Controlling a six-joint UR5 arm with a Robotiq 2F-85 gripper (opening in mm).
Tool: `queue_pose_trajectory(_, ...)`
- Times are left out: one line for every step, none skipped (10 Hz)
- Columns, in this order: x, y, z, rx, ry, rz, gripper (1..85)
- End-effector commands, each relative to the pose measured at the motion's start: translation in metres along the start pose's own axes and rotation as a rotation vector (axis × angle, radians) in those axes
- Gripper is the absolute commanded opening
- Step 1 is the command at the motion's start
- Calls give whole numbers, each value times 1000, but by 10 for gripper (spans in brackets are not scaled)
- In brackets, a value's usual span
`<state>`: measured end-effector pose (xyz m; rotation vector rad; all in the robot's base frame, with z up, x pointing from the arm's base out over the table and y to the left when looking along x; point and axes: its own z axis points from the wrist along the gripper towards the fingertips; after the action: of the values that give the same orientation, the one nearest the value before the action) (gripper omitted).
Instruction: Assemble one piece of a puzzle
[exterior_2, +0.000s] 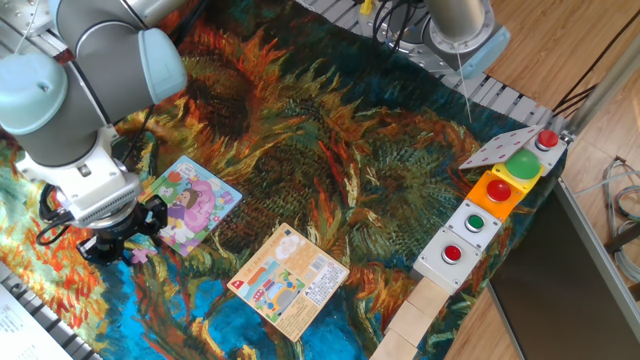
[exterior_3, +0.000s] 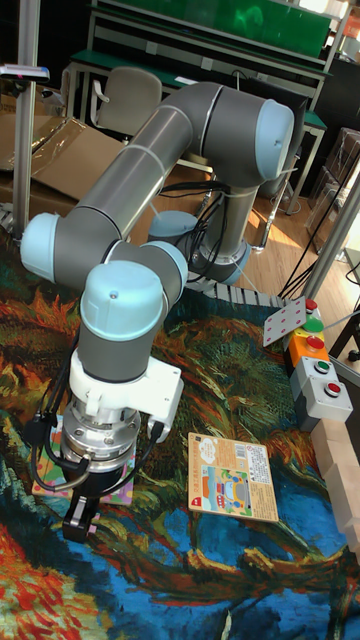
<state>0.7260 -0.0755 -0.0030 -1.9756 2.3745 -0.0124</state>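
Grey-and-pale-blue jointed robot arm (exterior_3: 150, 200) reaches from its base at the far edge of the table down to the near left corner, its wrist pointing straight down over the sunflower-printed painted cloth (exterior_2: 330, 150) that covers the table. At its tip the black two-finger gripper (exterior_2: 125, 243) sits low against the cloth, just off the near left edge of the square flat cartoon puzzle board (exterior_2: 190, 203) with the girl in purple and pink. A small pink-lilac jigsaw piece with knobbed edges (exterior_2: 140, 253) lies at the fingertips, touching or nearly touching them; whether the jaws clamp it or stand apart around it, I cannot tell. In the tall fixed view the wrist hides most of the board. An orange-peach printed rectangular card (exterior_2: 290, 280) lies nearer the middle of the near edge, well apart from the gripper.
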Motion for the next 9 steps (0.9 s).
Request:
queue_pose_trajectory(-3, 0, -1, -3, -13, 8, 500)
queue_pose_trajectory(-3, 0, -1, -3, -13, 5, 500)
queue_pose_trajectory(-2, 0, -1, -3, -12, 0, 500)
queue_pose_trajectory(-2, 0, -1, -2, -10, -3, 500)
queue_pose_trajectory(-2, -1, -1, -2, -10, -3, 500)
queue_pose_trajectory(-2, -1, -1, -3, -12, -3, 500)
queue_pose_trajectory(-3, -1, -1, -3, -13, -5, 500)
queue_pose_trajectory(-3, -1, -1, -2, -15, -4, 497)
queue_pose_trajectory(-3, -1, -1, -2, -15, -6, 483)
